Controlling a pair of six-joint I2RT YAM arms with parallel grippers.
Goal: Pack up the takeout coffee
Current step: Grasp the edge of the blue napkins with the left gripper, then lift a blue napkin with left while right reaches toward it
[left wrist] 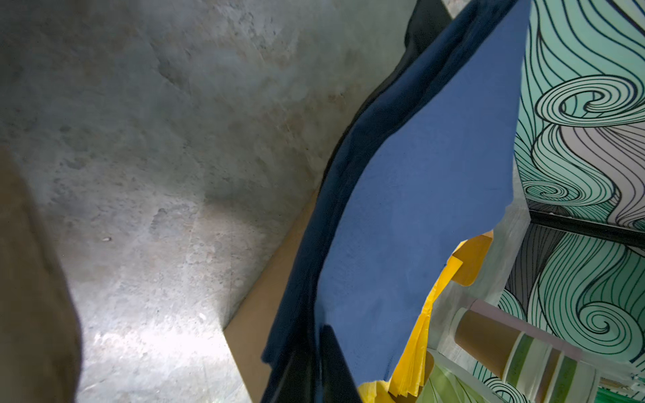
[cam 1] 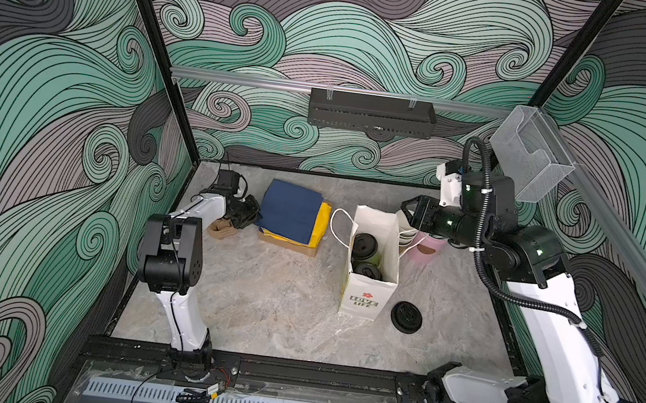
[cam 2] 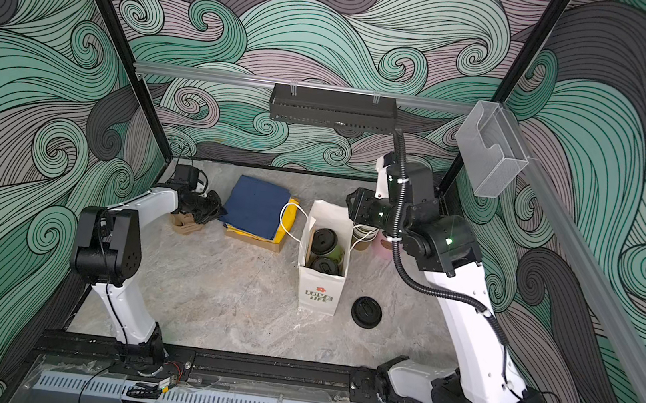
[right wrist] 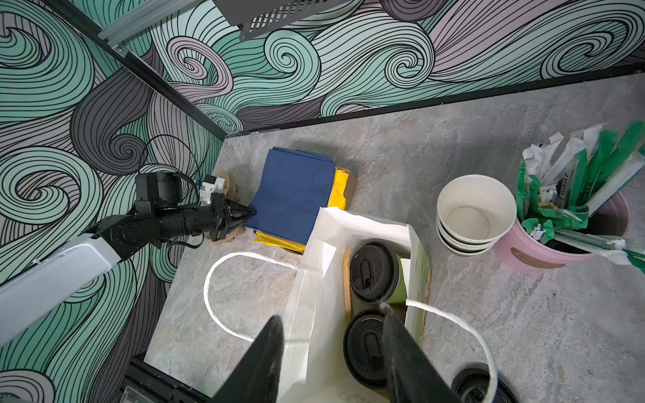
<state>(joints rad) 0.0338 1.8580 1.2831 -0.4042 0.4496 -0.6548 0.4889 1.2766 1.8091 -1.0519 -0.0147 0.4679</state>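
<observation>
My left gripper [right wrist: 249, 212] has its jaws clenched on the edge of the blue napkin [right wrist: 293, 195]. My right gripper [right wrist: 331, 310] hangs half-open, empty, over the paper bag [cam 1: 364, 295] at the centre of the bench [cam 1: 257, 311]. Both lidded coffee cups [right wrist: 373, 272] stand upright inside.

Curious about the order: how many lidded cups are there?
2, both inside the white bag: the rear cup, and the front cup by its printed face. More may be hidden.
</observation>
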